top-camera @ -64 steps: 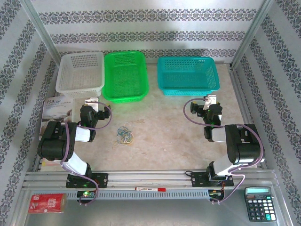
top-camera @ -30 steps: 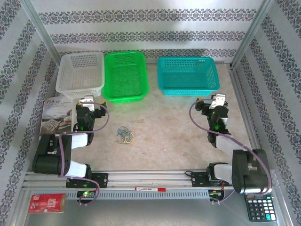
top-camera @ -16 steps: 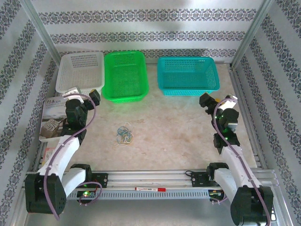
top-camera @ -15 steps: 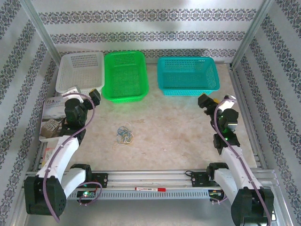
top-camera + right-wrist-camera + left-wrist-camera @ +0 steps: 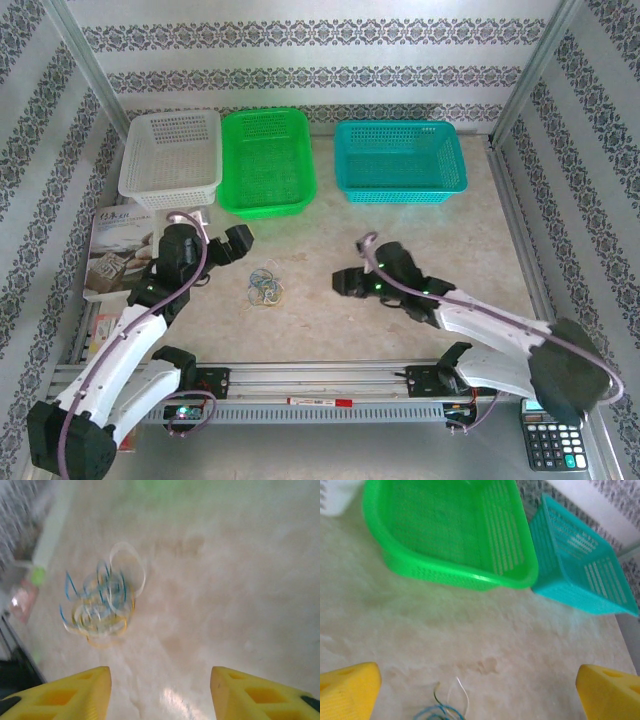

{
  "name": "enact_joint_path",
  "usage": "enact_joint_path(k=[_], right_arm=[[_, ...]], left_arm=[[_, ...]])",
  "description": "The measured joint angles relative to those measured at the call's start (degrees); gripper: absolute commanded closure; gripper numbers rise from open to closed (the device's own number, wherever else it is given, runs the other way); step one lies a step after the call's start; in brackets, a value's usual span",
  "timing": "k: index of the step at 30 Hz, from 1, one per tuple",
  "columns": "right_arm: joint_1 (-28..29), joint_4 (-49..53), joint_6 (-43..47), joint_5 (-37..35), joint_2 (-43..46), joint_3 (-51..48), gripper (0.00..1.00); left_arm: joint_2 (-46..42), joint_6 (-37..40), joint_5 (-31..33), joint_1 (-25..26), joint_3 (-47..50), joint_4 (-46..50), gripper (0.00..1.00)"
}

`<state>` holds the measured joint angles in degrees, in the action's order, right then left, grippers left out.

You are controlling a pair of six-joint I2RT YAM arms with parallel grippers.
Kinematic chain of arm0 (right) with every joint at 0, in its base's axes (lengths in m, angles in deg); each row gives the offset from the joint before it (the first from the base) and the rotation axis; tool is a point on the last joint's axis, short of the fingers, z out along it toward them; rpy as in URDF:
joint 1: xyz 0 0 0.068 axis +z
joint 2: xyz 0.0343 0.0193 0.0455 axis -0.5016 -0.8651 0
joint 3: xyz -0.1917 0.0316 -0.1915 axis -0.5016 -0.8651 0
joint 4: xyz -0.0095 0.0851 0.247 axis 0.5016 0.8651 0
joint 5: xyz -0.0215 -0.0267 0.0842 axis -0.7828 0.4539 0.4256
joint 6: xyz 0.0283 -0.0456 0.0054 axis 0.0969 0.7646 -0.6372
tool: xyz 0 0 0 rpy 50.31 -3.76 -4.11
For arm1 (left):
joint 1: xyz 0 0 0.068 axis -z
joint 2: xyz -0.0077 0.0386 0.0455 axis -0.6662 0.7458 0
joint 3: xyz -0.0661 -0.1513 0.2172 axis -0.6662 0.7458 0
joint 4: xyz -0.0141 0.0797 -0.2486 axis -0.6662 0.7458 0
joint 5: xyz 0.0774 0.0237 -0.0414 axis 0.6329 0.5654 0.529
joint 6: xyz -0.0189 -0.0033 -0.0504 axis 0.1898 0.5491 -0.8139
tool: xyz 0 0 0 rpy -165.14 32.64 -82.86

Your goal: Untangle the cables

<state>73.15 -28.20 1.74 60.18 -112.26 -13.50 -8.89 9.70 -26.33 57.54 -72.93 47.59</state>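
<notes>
- Cables point(image 5: 265, 288): thin blue, yellow and whitish wire loops, tangled in one small heap, centre-left of the beige marbled tabletop point(image 5: 400, 230).
- Bare surface surrounds them.
- Left pincer point(image 5: 477, 685) wide, right pincer point(image 5: 160, 680) half-spread, both empty.

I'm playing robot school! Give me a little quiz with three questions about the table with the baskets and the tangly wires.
1. True or false: the cables lie inside the green basket.
2. How many baskets stand in a row at the back of the table?
3. Seen from above, which basket is farthest to the right? A: the white basket. B: the green basket. C: the teal basket.

Key:
1. False. The cables lie in a small tangle on the bare table, in front of the baskets.
2. Three.
3. C.
</notes>
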Motion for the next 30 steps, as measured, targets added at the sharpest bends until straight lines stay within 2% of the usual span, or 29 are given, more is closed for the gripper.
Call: enact_joint_path(k=[3, 8, 17, 30], right_arm=[[5.0, -1.2, -0.7, -0.7, -7.3, 2.7, 0.59], [9.1, -6.2, -1.6, -1.2, -17.2, 9.3, 0.60], [10.8, -12.0, -3.0, -1.1, -26.6, 15.6, 0.62], [11.2, -15.4, -5.0, -0.5, -33.9, 19.8, 0.69]], left_arm=[[0.2, -1.1, 1.7, 1.5, 0.6, 1.0, 0.00], [0.7, -3.0, 5.0, 1.7, 1.7, 2.3, 0.00], [0.7, -4.8, 7.2, 1.8, 1.9, 2.8, 0.00], [0.5, -5.2, 7.2, 1.8, 3.3, 2.8, 0.00]])
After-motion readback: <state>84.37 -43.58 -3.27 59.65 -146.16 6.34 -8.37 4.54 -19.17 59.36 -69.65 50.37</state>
